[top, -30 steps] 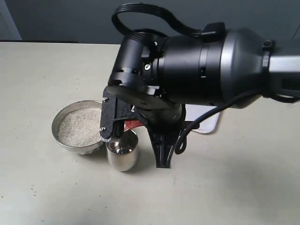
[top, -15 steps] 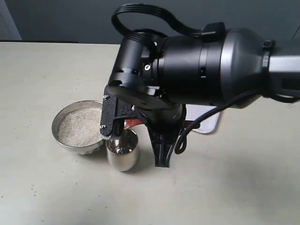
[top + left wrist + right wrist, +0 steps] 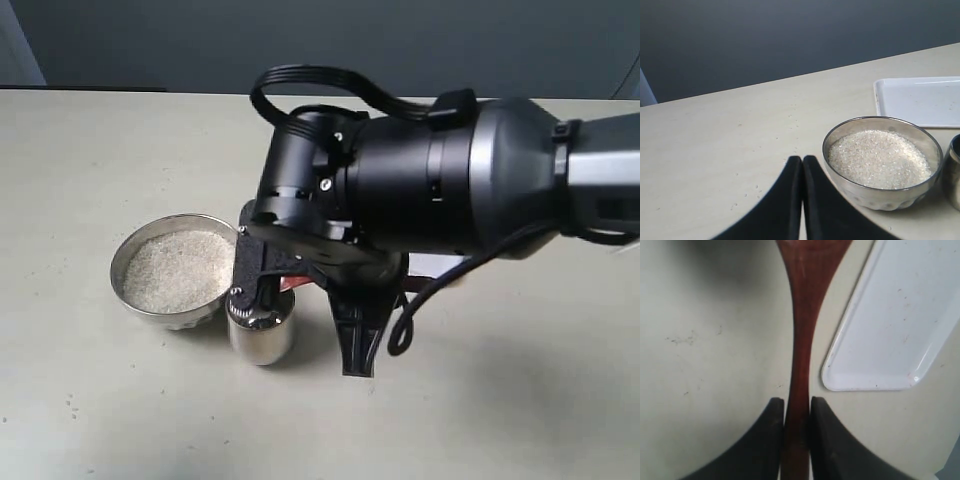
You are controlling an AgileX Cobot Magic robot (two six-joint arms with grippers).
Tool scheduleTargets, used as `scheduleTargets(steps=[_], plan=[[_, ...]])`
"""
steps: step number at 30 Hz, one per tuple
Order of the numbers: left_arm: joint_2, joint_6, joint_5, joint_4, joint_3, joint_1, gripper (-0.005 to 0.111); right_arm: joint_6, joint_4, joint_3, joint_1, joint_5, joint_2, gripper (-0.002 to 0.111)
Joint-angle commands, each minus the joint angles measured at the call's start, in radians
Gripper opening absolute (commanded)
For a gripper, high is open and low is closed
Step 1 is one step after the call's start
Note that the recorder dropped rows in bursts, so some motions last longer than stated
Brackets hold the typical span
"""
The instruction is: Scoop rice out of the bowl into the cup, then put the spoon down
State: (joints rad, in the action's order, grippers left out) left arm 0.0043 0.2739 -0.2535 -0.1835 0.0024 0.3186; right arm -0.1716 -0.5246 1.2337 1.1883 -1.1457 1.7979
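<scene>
The steel bowl point(image 3: 118, 262) holds a heap of white rice point(image 3: 175, 268), and the small steel cup point(image 3: 262, 338) stands touching its right side. My right gripper point(image 3: 295, 295) hangs just to the right of the cup, shut on the reddish-brown wooden spoon point(image 3: 290, 283). In the right wrist view the spoon's handle point(image 3: 802, 340) runs out between the closed fingers of the right gripper point(image 3: 797, 405); its scoop end is cut off at the frame edge. My left gripper point(image 3: 802, 161) is shut and empty, held above the table beside the bowl point(image 3: 832, 137) of rice point(image 3: 880, 157). The cup point(image 3: 955, 172) shows at that frame's edge.
A flat white tray point(image 3: 900, 325) lies on the beige table behind the cup, also seen as the tray point(image 3: 920, 100) past the bowl. The bulky right arm point(image 3: 450, 180) hides most of it in the exterior view. A few stray grains dot the table near the bowl.
The right arm has sunk and shifted slightly right, bringing its gripper and the spoon lower near the cup. Bowl and cup have not moved.
</scene>
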Motion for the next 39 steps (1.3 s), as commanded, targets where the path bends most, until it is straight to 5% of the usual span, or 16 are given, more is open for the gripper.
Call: scheduleTargets(steps=[1,39], plan=[[-0.004,-0.002,0.015,0.001,-0.002,0.002,0.001,0.037,-0.062,-0.005,0.028,0.012,-0.011,-0.001],[-0.004,-0.002,0.015,0.001,-0.002,0.004,0.001,0.263,-0.253,-0.093,0.129,0.041,-0.015,-0.001]])
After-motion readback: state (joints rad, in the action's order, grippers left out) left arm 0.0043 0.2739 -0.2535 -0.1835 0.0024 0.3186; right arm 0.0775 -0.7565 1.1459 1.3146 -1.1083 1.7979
